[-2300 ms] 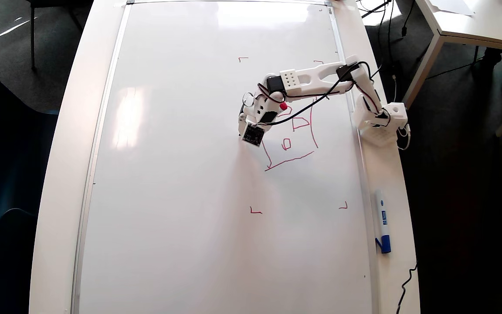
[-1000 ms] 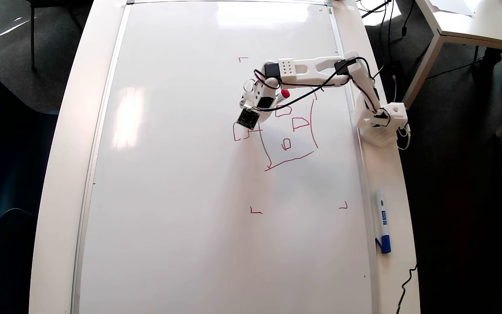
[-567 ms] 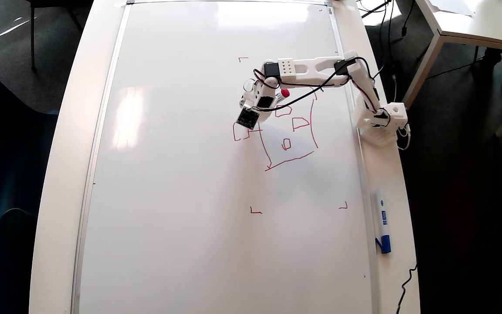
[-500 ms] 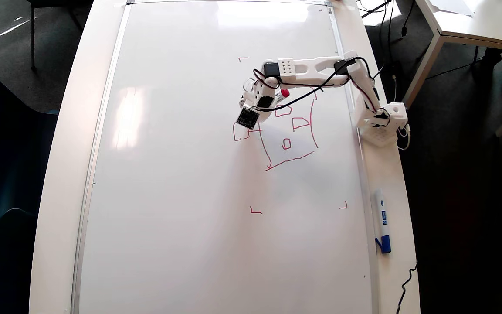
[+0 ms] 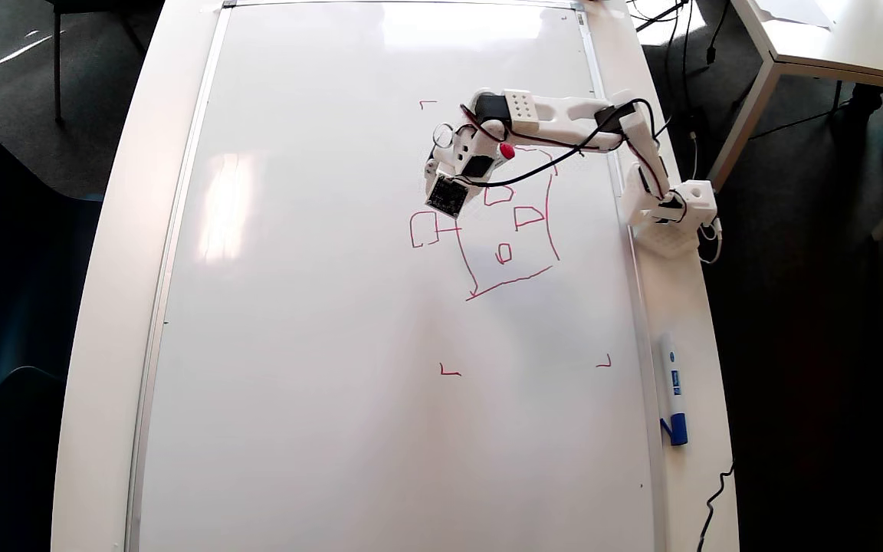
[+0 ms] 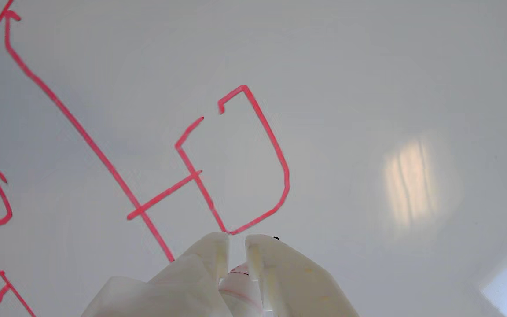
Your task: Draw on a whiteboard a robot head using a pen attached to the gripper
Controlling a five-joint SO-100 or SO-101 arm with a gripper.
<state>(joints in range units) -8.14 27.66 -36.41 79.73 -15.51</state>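
The whiteboard (image 5: 319, 322) fills the table top. On it the red robot head (image 5: 509, 277) is a wobbly box outline with three small boxes inside and a side box (image 5: 423, 230) on a short line. The gripper (image 5: 437, 178) hangs just above that side box, shut on the pen (image 5: 506, 151), whose red end sticks out beside the wrist. In the wrist view the white fingers (image 6: 211, 253) pinch the pen (image 6: 236, 284), right below the side box (image 6: 253, 163). The pen tip is hidden, so contact with the board cannot be told.
The arm's base (image 5: 671, 218) is clamped at the whiteboard's right edge. A white marker with a blue cap (image 5: 673, 391) lies on the table strip to the right. Tiny red corner marks (image 5: 449, 372) frame the drawing. Another table (image 5: 832, 46) stands at upper right.
The side box got drawn left of the head. The wrist has since risen and shifted slightly, uncovering the whole box.
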